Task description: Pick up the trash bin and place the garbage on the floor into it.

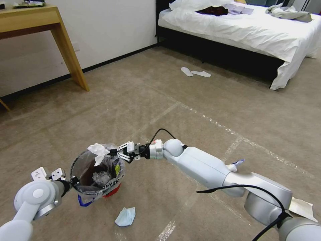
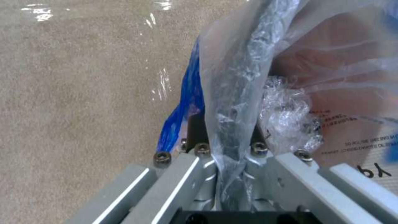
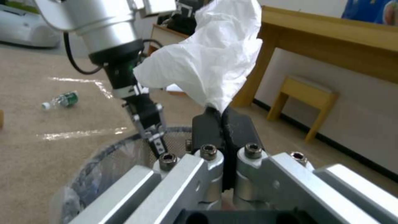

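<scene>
Right gripper (image 3: 222,124) fingers pinched fully on crumpled white tissue (image 3: 207,59) over small red plastic-lined bin (image 1: 95,174); left gripper (image 2: 226,146) fingers clamped on its rim.

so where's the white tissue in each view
Head view: the white tissue hangs over the trash bin's far rim, held in the right gripper.
Left wrist view: not in it.
Right wrist view: the tissue rises from the shut fingers.
Shared landmark: the bin rim, clamped by the left gripper, also seen at.
</scene>
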